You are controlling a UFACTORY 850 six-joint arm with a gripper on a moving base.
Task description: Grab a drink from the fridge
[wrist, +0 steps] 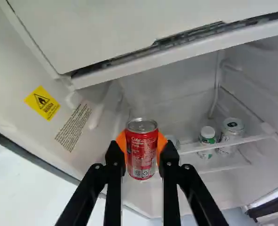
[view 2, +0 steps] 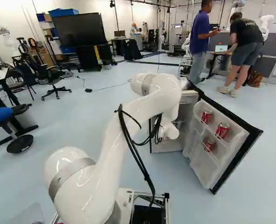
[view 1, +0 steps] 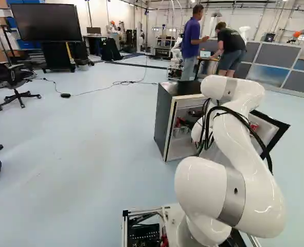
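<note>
Nearest the camera stands one white arm (view 1: 244, 159), filling the lower right of the left base view and the lower left of the right base view, with black cables running along it. One dark-sided fridge (view 1: 163, 121) stands open, right of centre in the left base view; its outer side wall shows plainly there. One large black screen (view 2: 81, 29) is at the upper left of both base views. The fridge door (view 2: 238, 154) swings wide at the right of the right base view, its inner racks in full sight, while in the left base view the arm covers much of it. One office chair (view 1: 13, 77) shows at the left edge of the left base view; only the right base view shows a stool with a blue seat (view 2: 0, 115), at its left edge.

One gripper (view 1: 182, 123) reaches into the fridge, its two fingers closed on a red can (wrist: 142, 150), the drink, with orange pads pressed to both sides. Three more red cans (view 2: 222, 130) sit in the door racks, making four counted. The wrist view alone shows clearly, beside the held can, one pale can (wrist: 233, 129) and one small green-and-white bottle (wrist: 207, 136) at a white rail (wrist: 251, 138). It also shows two labels on the fridge's inner wall: a block of small print (wrist: 74, 126) and a yellow warning sticker (wrist: 42, 102) with a flame sign. White lettering runs across the held can.
</note>
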